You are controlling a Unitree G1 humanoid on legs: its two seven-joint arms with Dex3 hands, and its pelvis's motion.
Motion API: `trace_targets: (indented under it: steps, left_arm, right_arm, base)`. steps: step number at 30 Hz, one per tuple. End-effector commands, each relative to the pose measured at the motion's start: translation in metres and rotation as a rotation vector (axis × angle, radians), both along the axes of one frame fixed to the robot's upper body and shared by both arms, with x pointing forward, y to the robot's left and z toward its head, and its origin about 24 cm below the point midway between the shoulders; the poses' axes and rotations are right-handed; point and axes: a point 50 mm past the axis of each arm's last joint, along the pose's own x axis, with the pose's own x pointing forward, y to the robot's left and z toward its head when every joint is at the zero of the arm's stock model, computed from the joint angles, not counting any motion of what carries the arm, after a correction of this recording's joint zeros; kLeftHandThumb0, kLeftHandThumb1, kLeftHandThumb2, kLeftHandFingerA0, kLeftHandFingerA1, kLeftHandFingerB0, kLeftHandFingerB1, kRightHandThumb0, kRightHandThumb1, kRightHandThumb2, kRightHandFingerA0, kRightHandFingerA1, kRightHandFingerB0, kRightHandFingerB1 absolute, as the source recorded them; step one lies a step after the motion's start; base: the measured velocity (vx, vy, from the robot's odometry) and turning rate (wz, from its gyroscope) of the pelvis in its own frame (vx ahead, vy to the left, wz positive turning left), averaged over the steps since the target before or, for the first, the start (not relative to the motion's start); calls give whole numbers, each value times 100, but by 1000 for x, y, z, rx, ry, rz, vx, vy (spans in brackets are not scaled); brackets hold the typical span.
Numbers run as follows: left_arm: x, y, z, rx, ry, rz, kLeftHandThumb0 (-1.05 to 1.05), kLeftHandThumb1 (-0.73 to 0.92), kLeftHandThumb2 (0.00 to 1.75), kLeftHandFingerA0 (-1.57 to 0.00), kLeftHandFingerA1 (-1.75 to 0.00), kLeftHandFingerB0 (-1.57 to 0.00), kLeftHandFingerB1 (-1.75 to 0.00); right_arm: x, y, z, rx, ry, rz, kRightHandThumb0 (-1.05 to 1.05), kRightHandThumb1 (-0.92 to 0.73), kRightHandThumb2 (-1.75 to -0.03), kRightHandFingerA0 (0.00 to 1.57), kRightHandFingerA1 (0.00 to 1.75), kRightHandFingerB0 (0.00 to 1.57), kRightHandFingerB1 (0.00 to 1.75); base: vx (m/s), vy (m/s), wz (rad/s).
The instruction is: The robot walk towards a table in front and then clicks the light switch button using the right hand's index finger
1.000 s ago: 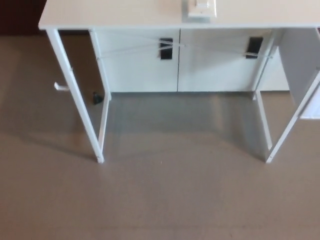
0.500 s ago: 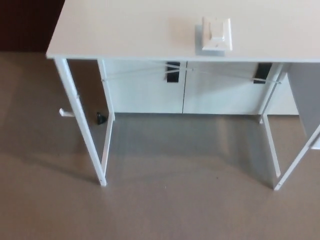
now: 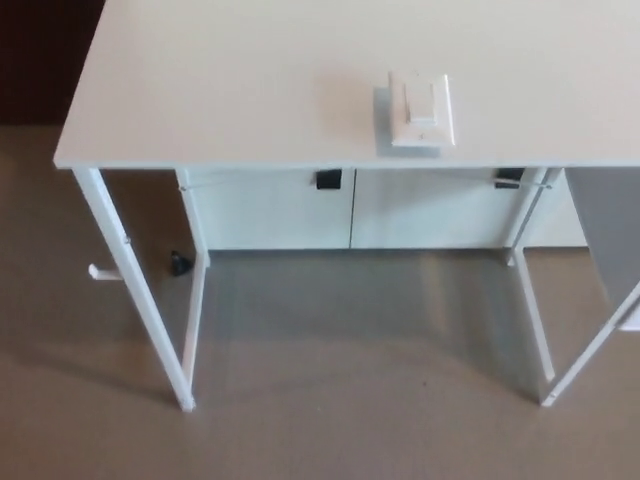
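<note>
Nearest the camera is bare grey-brown carpet floor (image 3: 330, 420), with no robot hand, left or right, anywhere in the head view, so how their fingers stand cannot be told. Standing on the floor are the thin white metal legs (image 3: 135, 290) of the counter (image 3: 220, 90), a front one at left and another at right, with rear legs behind them. Beyond the left leg a small white peg-like piece (image 3: 100, 272) sticks out, and a small dark object (image 3: 180, 264) lies on the floor just beside the rear left leg. Behind the legs stands a low white cabinet (image 3: 300, 210) with two black handles (image 3: 327, 180) near its top edge, partly hidden by the counter. The white counter top fills the upper part of the picture. On it, right of centre and near the front edge, lies the white light switch (image 3: 421, 109), flat on a rectangular plate, with nothing touching it
</note>
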Motion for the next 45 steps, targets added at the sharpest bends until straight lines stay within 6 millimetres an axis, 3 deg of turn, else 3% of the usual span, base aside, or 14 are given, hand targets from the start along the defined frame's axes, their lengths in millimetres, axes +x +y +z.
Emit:
trace_targets:
  steps: [1, 35, 42, 43, 45]
  left_arm:
    - [-2, 4, 0, 39, -3, -10, -9, 50, 91, -28, -56, -19, -51]
    - [7, 5, -1, 47, -18, -8, -8, 51, 92, -28, -57, -18, -50]
    - [5, -8, 3, -16, -19, -6, -8, 51, 92, -25, -55, -18, -51]
    - [4, -14, 6, -29, -23, -19, -9, 51, 92, -24, -55, -17, -51]
    - [4, -19, 8, -34, -27, -32, -9, 50, 92, -24, -55, -18, -51]
  right_arm:
    - [1, -4, 3, -33, -15, 16, -64, -51, -57, 75, 52, 57, 40]
    - [12, 0, 4, -56, -19, 44, -64, -53, -57, 77, 51, 56, 40]
    - [11, 2, 6, -60, -36, 61, -65, -54, -57, 74, 54, 55, 42]
    - [11, 3, 6, -60, -41, 68, -66, -43, -86, 67, 63, 48, 54]
    - [12, 4, 7, -57, -45, 69, -65, -43, -86, 67, 62, 49, 53]
  base:
    - [265, 168, -20]
    - [200, 50, -2]
    - [78, -66, 6]
    - [78, -170, 15]
    - [107, -244, -6]
